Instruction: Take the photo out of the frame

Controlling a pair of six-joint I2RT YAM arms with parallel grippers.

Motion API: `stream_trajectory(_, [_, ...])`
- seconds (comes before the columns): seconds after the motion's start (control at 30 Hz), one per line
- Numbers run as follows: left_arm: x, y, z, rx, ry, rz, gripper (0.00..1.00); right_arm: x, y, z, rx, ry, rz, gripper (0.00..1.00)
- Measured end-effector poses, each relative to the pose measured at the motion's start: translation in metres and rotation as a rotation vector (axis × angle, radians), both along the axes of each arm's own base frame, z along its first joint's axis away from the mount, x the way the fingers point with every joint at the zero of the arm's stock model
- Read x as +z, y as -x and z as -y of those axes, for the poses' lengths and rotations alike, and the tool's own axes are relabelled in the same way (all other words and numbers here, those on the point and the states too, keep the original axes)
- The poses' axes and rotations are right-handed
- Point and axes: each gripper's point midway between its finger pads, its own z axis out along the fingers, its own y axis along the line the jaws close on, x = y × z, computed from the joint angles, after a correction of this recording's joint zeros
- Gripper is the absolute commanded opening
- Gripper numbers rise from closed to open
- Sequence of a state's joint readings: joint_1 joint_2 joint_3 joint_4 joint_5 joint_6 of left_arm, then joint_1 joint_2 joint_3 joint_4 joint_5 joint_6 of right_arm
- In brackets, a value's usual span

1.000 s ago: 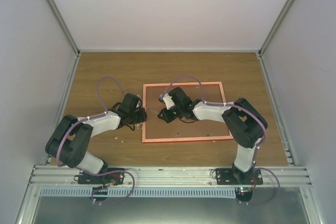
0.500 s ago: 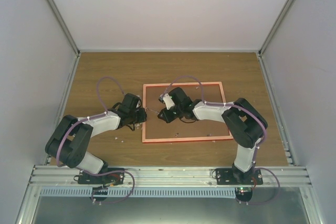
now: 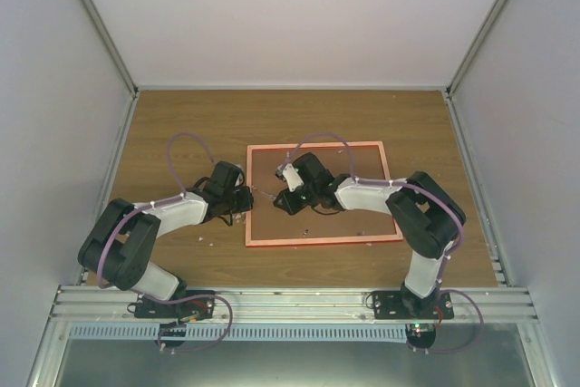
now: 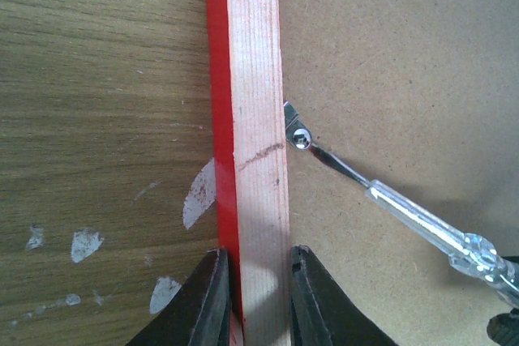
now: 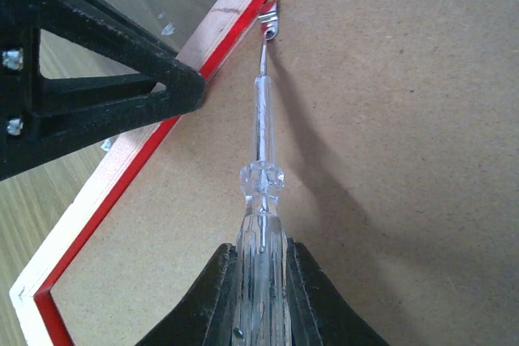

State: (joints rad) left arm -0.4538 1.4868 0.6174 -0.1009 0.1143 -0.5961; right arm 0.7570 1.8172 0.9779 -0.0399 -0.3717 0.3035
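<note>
Fingers of the left arm (image 4: 203, 305) clamped a rail of the thin, red-rimmed rectangular frame (image 4: 255, 54) lying back-up on the wooden counter (image 4: 97, 79); right fingers (image 5: 207, 305) gripped a clear-handled screwdriver (image 5: 261, 184), tip at a metal tab (image 4: 293, 123) over the brown backing board (image 4: 405, 54); photo hidden.

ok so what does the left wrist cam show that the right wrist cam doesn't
Only the left wrist: the left tool with its jaws either side of the frame rail, clamping it. Only the right wrist: the right tool shut on the clear screwdriver handle, and a corner of the frame. Both: the screwdriver tip at the metal tab on the frame's inner edge, and the brown backing board.
</note>
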Motion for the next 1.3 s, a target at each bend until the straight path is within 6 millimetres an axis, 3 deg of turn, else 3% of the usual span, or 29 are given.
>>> stream_trajectory(0.3, [0.0, 0.0, 0.0, 0.0, 0.0, 0.0, 0.16, -0.002, 0.007, -0.005, 0.021, 0.001, -0.006, 0.01])
stream_trajectory(0.67, [0.0, 0.0, 0.0, 0.0, 0.002, 0.002, 0.15, -0.003, -0.005, -0.011, -0.002, 0.004, 0.01, 0.01])
stream_trajectory(1.3, [0.0, 0.001, 0.0, 0.023, 0.023, 0.006, 0.12, 0.0, -0.022, 0.002, -0.127, 0.031, 0.05, 0.01])
